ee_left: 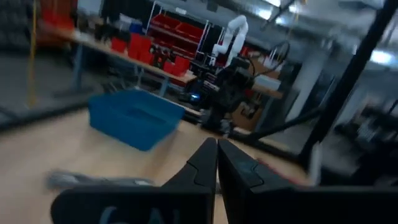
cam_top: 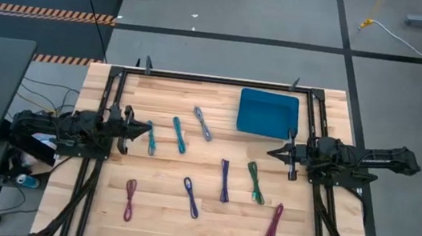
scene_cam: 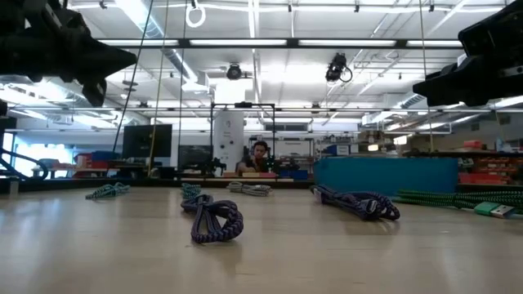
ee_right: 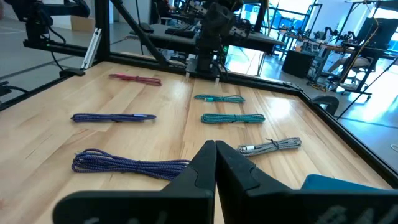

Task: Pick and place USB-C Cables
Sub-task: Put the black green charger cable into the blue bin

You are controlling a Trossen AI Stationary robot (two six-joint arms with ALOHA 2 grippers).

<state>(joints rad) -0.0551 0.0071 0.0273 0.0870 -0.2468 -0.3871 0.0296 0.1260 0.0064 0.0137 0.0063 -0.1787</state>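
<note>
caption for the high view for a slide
Eight USB-C cables lie scattered on the wooden table beside a blue bin, both end effectors, left and right, shut and empty.

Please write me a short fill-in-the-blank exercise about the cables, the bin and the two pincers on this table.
1. The bin on the table is coloured ____.
2. Both the left pincer and the right pincer have their fingers ____.
3. The number of cables lying inside the bin is ____.
4. The magenta cable lies nearer the ____ arm.

Missing words: blue; shut; zero; right
</note>
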